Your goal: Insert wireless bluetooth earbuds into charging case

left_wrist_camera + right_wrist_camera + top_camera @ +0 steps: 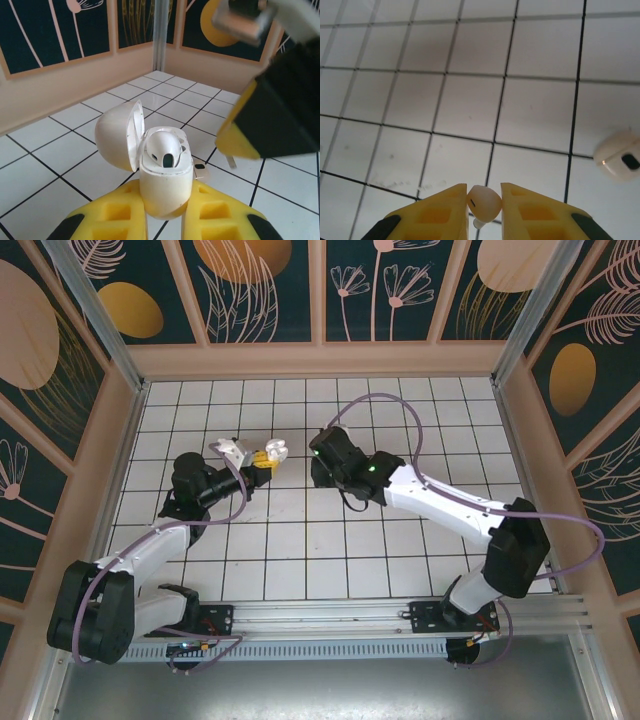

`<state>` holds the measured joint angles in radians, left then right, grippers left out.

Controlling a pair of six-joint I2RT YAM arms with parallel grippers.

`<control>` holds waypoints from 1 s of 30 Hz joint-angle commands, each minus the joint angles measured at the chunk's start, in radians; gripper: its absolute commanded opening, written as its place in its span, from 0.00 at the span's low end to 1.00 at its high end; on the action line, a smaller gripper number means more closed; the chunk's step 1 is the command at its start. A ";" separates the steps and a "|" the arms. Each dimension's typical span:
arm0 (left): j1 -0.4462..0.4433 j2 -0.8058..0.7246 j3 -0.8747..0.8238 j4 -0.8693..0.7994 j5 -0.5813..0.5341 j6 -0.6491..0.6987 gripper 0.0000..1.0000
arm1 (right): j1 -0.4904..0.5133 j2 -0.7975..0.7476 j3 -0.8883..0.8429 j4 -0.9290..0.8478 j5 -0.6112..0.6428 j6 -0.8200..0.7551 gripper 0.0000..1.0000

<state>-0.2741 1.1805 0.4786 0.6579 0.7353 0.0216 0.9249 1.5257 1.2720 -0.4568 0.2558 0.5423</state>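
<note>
The charging case (166, 175) is held upright by the left hand (166, 189). It is squeezed between the two yellow fingers, so the open top faces up and does not wobble. The lid (117, 135) is swung open toward 9 o'clock, so nothing is in the way. One earbud (162, 147) is already sat inside the case. The slot beside it cannot be seen well. A second earbud (484, 201) is pinched tight by the right hand (484, 193), ready to be put in. From the left wrist, the right hand is seen at 2 o'clock from the case, close but not touching. It probably has to be lined up over the free slot next.
</note>
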 commanded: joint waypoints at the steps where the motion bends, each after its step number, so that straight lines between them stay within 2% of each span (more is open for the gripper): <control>1: -0.002 -0.003 0.027 0.032 0.052 0.066 0.09 | 0.006 -0.054 0.025 0.119 0.035 -0.162 0.21; 11: -0.002 0.011 0.050 0.038 0.054 0.002 0.09 | 0.017 -0.042 0.077 0.272 -0.054 -0.321 0.21; 30: -0.002 0.038 0.090 0.035 0.059 -0.046 0.09 | 0.026 0.051 0.154 0.318 -0.111 -0.385 0.21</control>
<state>-0.2741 1.2121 0.5377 0.6594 0.7677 -0.0090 0.9428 1.5665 1.3880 -0.1726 0.1555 0.1799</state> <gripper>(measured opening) 0.137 0.215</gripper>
